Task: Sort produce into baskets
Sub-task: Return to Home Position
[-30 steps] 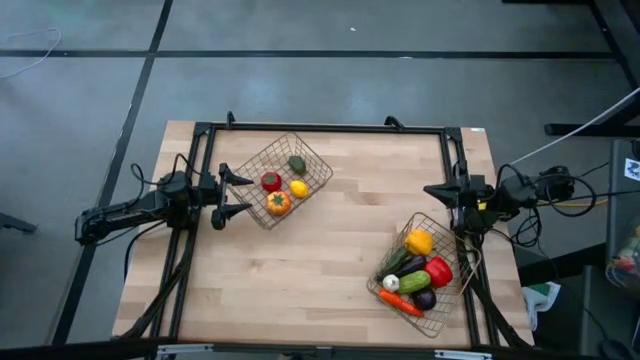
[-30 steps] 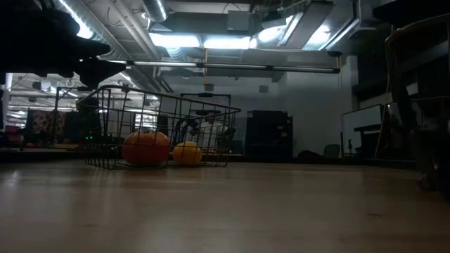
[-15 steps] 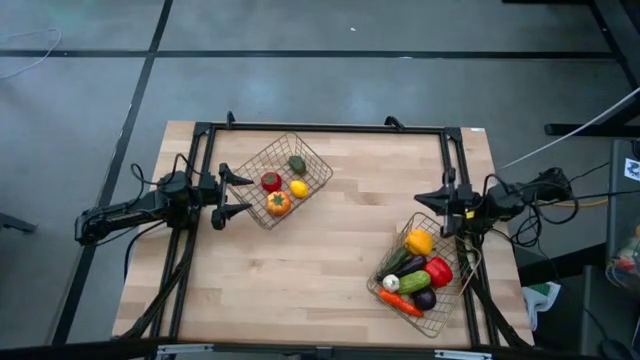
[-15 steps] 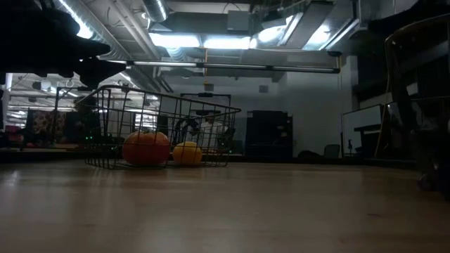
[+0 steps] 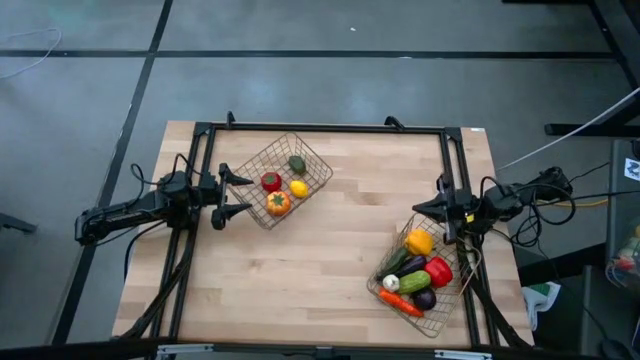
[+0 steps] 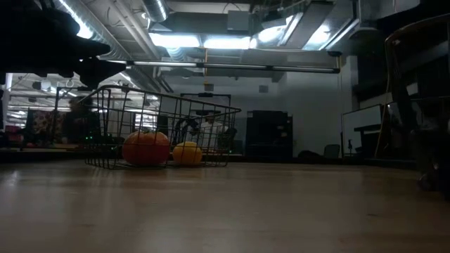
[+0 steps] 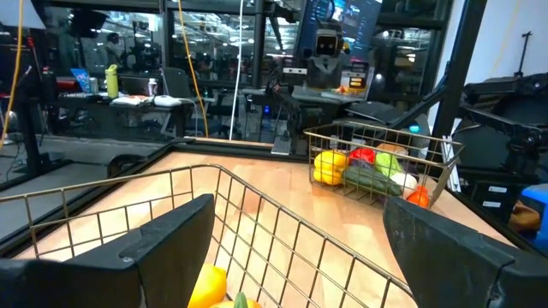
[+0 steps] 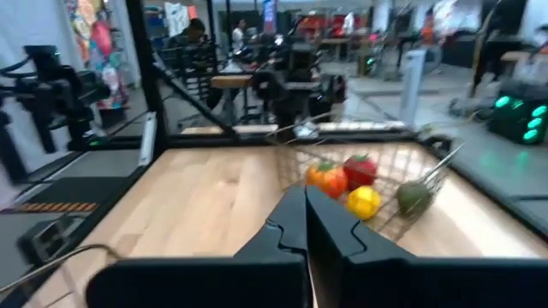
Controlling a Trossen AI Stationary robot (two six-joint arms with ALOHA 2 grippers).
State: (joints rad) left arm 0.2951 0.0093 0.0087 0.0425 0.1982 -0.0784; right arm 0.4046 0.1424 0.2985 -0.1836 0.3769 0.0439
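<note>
here right end effector [image 8: 305, 195] closed, left end effector [image 5: 243, 195] spread wide

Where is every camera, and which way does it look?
High: above the wooden table, looking straight down; both arms, left gripper open, right gripper shut.
Low: at tabletop height, looking level at the emptier wire-mesh basket; dark arm part overhead.
Left wrist: between its fingers, faces the fuller wire-mesh basket.
Right wrist: over its fingers, faces the emptier basket.
Shared: low and right wrist see one yellow lemon.
</note>
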